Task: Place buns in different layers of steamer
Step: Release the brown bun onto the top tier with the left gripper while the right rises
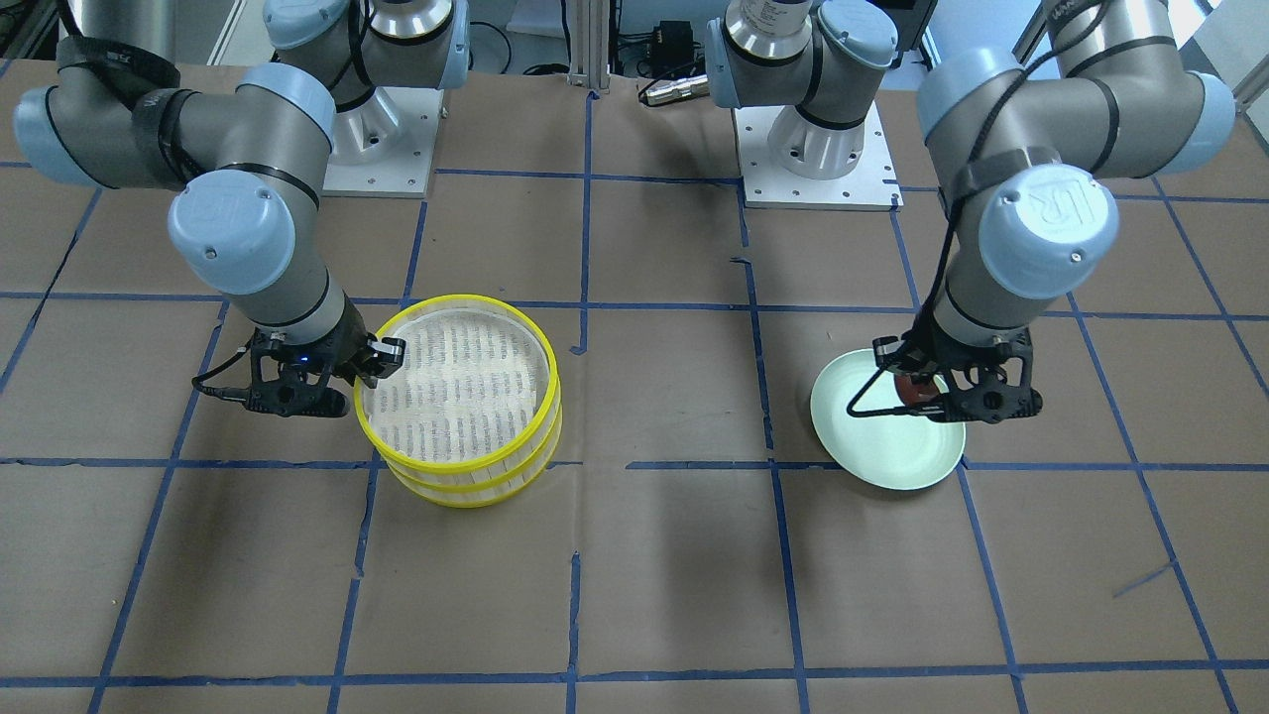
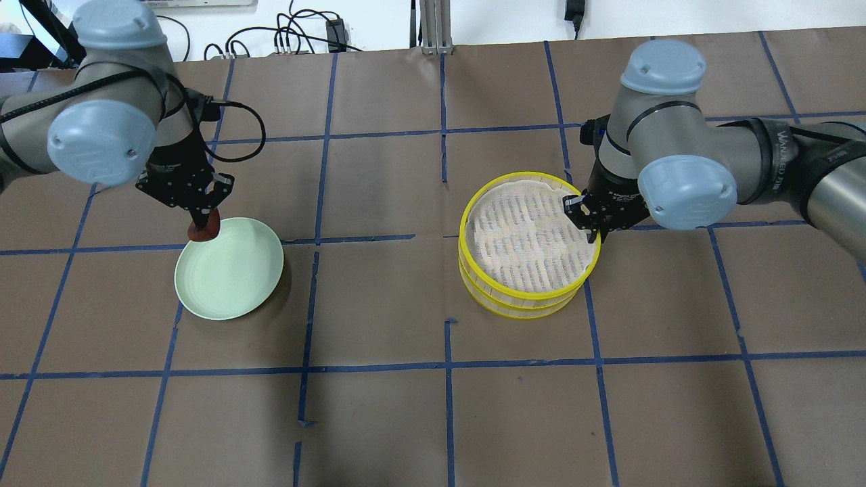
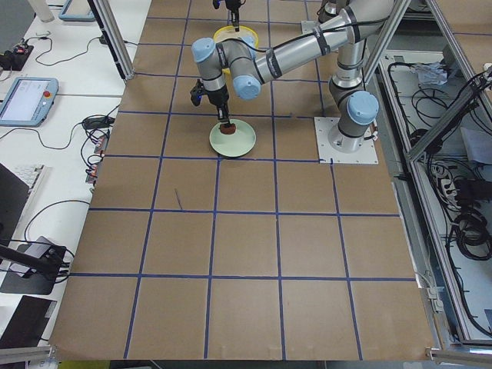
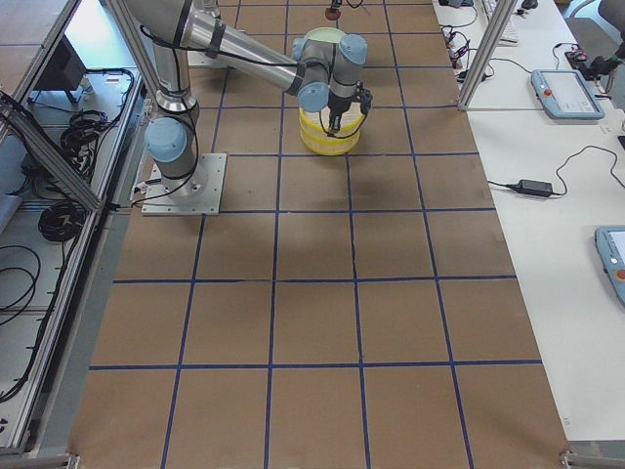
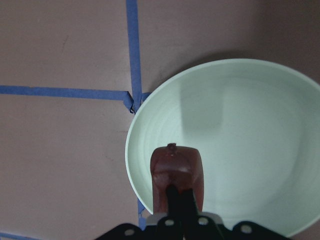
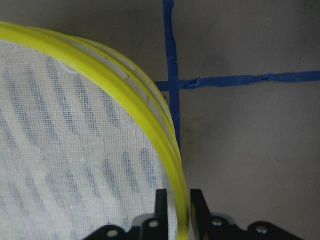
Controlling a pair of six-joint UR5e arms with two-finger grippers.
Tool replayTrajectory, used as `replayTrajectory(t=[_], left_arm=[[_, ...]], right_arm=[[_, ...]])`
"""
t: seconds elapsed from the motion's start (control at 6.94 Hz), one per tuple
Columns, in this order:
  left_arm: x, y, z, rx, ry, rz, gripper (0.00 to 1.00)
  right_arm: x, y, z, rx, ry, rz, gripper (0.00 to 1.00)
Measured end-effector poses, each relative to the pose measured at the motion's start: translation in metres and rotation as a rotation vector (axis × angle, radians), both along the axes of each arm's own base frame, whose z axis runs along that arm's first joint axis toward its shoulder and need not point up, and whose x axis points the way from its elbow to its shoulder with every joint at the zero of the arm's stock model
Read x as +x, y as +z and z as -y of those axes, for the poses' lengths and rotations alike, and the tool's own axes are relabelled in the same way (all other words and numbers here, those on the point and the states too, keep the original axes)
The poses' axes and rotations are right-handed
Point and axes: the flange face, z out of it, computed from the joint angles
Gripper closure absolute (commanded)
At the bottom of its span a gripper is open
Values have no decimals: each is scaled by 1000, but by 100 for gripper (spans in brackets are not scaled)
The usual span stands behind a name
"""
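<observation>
My left gripper (image 2: 203, 224) is shut on the dark reddish-brown bun (image 2: 205, 231) and holds it over the pale green plate (image 2: 233, 281). In the left wrist view the bun (image 5: 172, 167) sits between the shut fingers, over the plate (image 5: 250, 125). The steamer (image 2: 469, 215) is a stack of yellow-rimmed tiers right of centre, and its top tier shows a bare striped floor. My right gripper (image 2: 595, 232) is opening around the top tier's yellow rim (image 6: 125, 75), one finger inside and one outside. The white bun is out of view.
The table is brown paper with a grid of blue tape (image 2: 446, 365). The two arm bases (image 1: 813, 149) stand on plates at the robot's side. Cables lie beyond the far table edge (image 2: 298, 40).
</observation>
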Motion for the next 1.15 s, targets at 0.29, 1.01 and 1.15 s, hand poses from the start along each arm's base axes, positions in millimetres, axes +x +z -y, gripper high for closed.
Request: replayTrajectory(t=[0.29,1.01,1.15], left_arm=[[-94,32,-13,-63,83,-106,97],[-304,0,-47,-182,271,-368,73],[-326,-7,-51,-182,296,-416,20]], right_arm=[[0,8,1,-9,0,1,0],[-25,96,28,-17,-10,-4,0],[-37,118,26,-8,-25,0,0]])
